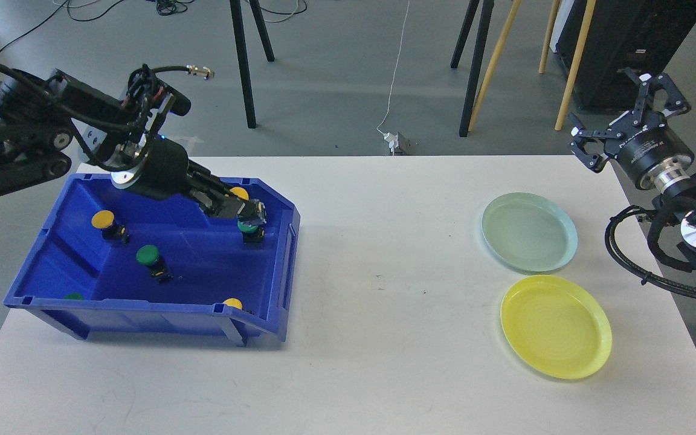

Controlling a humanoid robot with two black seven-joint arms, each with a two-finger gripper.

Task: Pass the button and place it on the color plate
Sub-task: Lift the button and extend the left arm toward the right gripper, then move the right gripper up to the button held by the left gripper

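Note:
A blue bin (281, 254) at the left of the table holds several buttons: yellow ones (102, 220) (232, 303) and green ones (147, 255) (249, 229). My left gripper (244, 207) is raised above the bin's back right corner. It is shut on a yellow-capped button (239, 193), right above a green button. A pale green plate (529, 232) and a yellow plate (555, 326) lie at the right of the table. My right gripper (625, 116) is open and empty, held up beyond the table's far right corner.
Another green button (72, 296) shows partly behind the bin's front wall. Black tripod legs (242, 66) and wooden legs (493, 60) stand on the floor behind the table. A black cabinet (626, 42) is behind the right arm.

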